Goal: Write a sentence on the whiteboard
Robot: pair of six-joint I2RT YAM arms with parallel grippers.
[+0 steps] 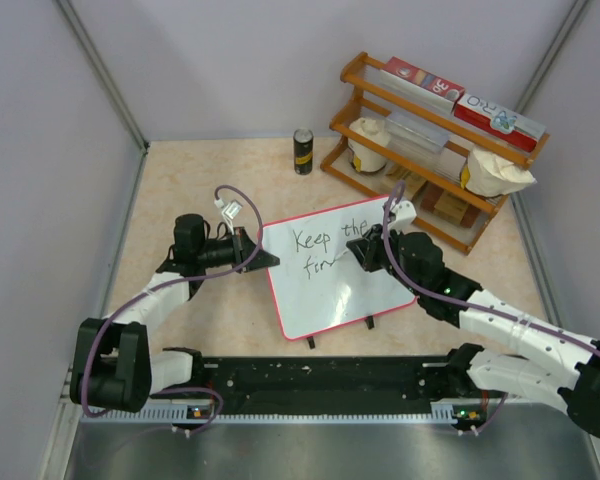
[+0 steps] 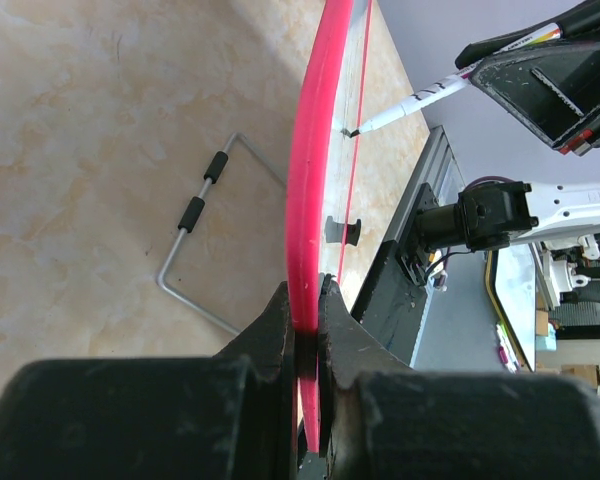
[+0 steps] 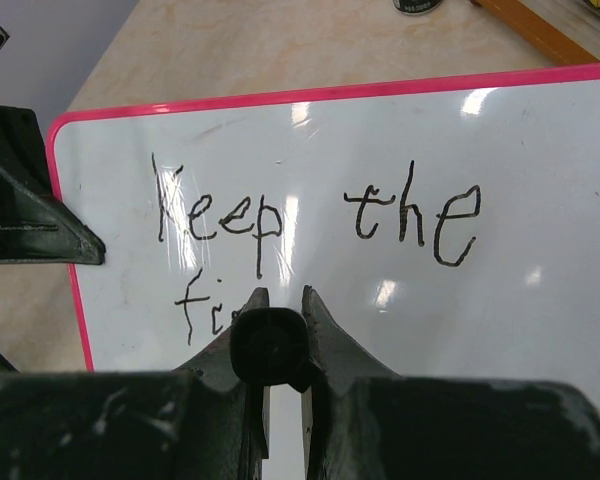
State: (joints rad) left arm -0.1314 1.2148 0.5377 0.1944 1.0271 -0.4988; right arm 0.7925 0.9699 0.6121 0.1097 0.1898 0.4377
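Seen from above, a red-rimmed whiteboard [image 1: 330, 275] lies tilted at the middle of a beige table [image 1: 210, 190]. At the board's 9 o'clock edge, the left gripper [image 1: 265, 258] has its jaws clamped on the red rim; the left wrist view shows the rim pinched between both fingers. From the board's 2 o'clock side, the right gripper [image 1: 365, 250] has its jaws closed around a marker [image 2: 420, 100], whose tip meets the white surface. The sentence [image 3: 310, 225] reads "Keep the" on the first line. Below it only "fi" is clear, and anything further is hidden behind the right fingers [image 3: 325, 330] and the marker's black end. The board's right and lower edges are cut off in that close view. A wire stand [image 2: 195, 215] lies on the table under the board. A wooden rack [image 1: 435, 150] sits at 1 o'clock and a dark can [image 1: 303, 151] at 12 o'clock; its label is unreadable.
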